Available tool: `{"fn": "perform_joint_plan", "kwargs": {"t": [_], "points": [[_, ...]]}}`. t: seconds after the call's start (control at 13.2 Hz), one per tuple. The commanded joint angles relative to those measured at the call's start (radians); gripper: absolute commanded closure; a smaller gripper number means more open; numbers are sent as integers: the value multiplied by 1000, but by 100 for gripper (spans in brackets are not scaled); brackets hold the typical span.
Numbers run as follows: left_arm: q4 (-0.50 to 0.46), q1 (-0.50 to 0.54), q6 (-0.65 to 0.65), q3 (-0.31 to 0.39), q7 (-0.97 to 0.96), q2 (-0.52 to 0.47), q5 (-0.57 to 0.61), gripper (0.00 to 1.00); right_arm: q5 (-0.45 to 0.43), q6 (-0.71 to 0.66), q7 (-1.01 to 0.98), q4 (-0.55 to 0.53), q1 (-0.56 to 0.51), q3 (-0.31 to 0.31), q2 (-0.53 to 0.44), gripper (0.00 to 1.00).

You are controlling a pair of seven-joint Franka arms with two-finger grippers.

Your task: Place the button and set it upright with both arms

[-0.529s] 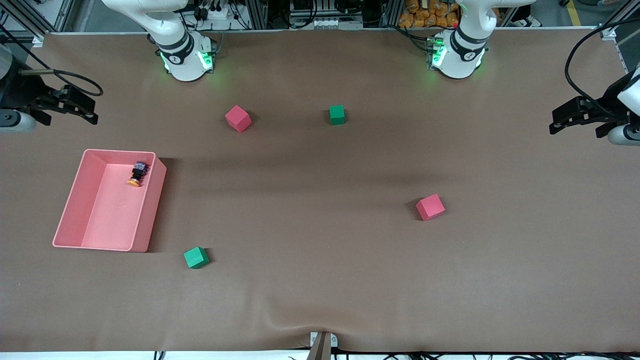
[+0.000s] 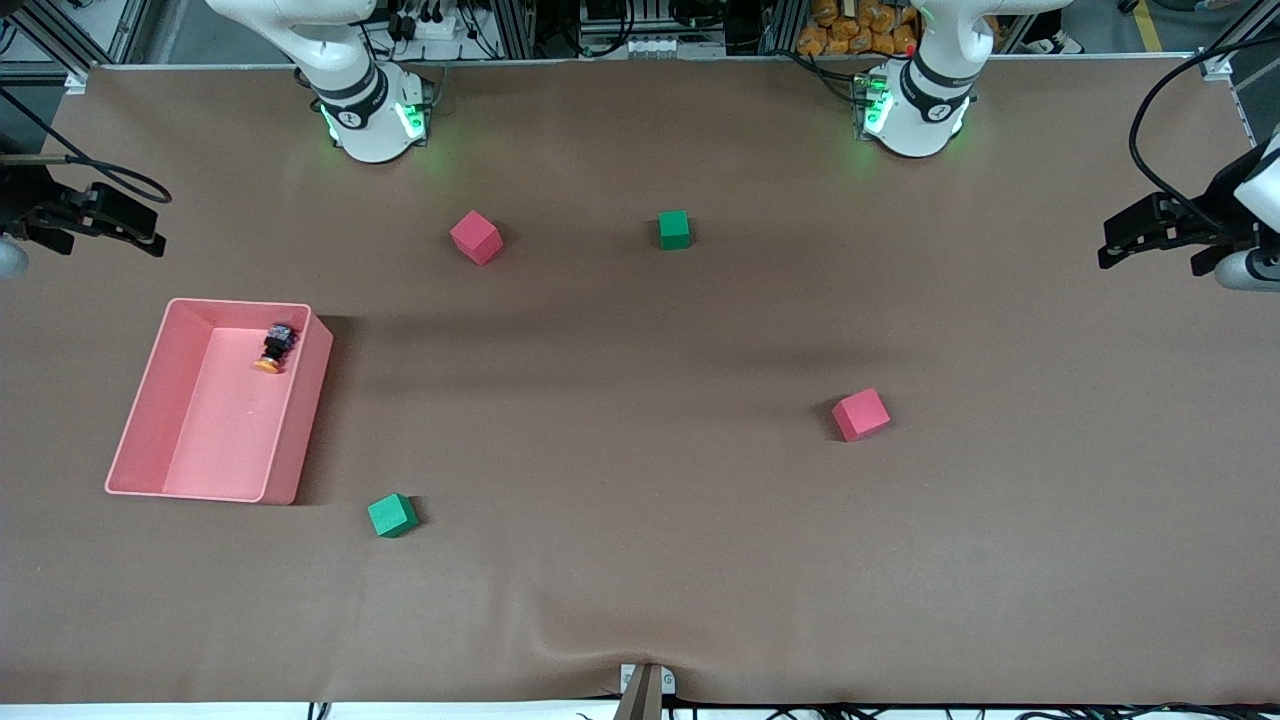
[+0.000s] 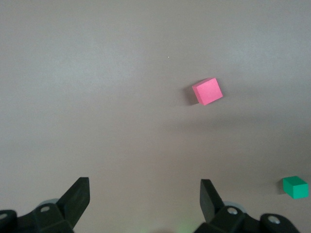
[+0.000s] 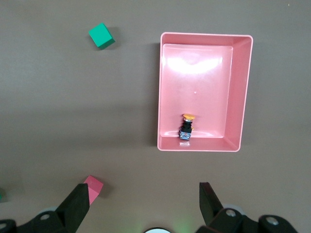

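The button [image 2: 274, 349] lies on its side in the pink tray [image 2: 150, 400], near the tray's wall closest to the robots, at the right arm's end of the counter [image 2: 640, 560]. The right end effector [image 2: 150, 238] hangs over the counter's edge there, fingers apart, holding nothing. The left end effector [image 2: 1112, 250] hangs over the left arm's end, fingers apart too. Red and green cubes sit around on the counter.
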Motion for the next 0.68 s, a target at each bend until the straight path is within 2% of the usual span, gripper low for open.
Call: {"fn": "perform_joint_plan", "kwargs": {"t": [0.0, 0.45, 0.6], "points": [[12, 9, -11, 0, 18, 4, -17, 0, -1, 28, -28, -67, -50, 10, -5, 0], [10, 7, -11, 1, 10, 4, -19, 0, -1, 225, -128, -315, -133, 7, -23, 0], [10, 3, -9, 1, 4, 4, -11, 0, -3, 350, -195, -444, -174, 7, -22, 0]]}}
